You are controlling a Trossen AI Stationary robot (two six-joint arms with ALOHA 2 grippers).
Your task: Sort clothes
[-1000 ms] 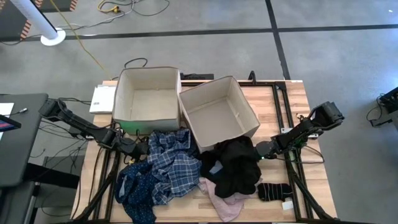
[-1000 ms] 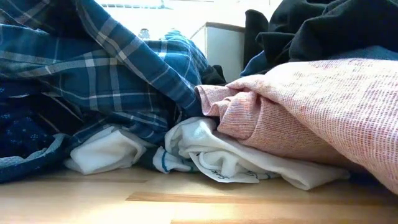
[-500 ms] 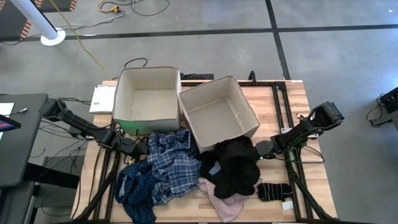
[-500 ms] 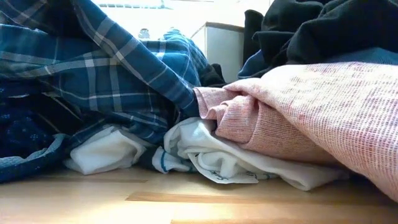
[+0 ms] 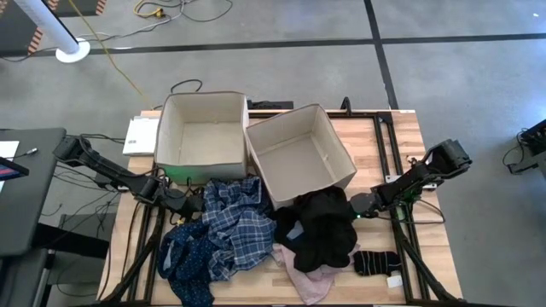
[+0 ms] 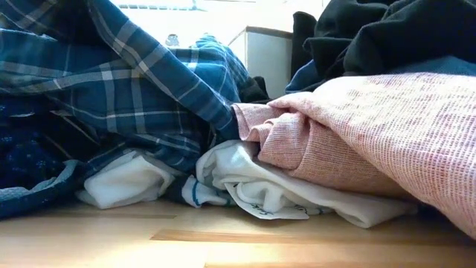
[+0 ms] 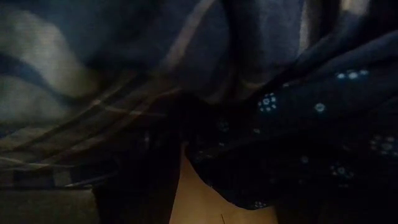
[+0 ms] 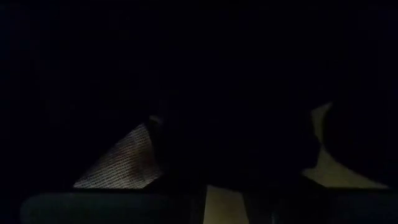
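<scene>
The clothes lie heaped on the near half of the table. There is a blue-and-white plaid shirt, a dark blue patterned piece, a large black garment and a pink one. Black socks lie at the near right. In the low view, white pieces lie on the table under the pink garment and the plaid shirt. My left gripper is low at the plaid shirt's left edge, its tip under the cloth. My right gripper is low at the black garment's right edge.
Two beige fabric boxes stand side by side at the far middle of the table, the left one and the right one, both open at the top. A small white item lies beside the socks. A white device sits at the far left.
In the low view the pink garment and the white piece under it have hardly moved. Both arms stay where they were.
</scene>
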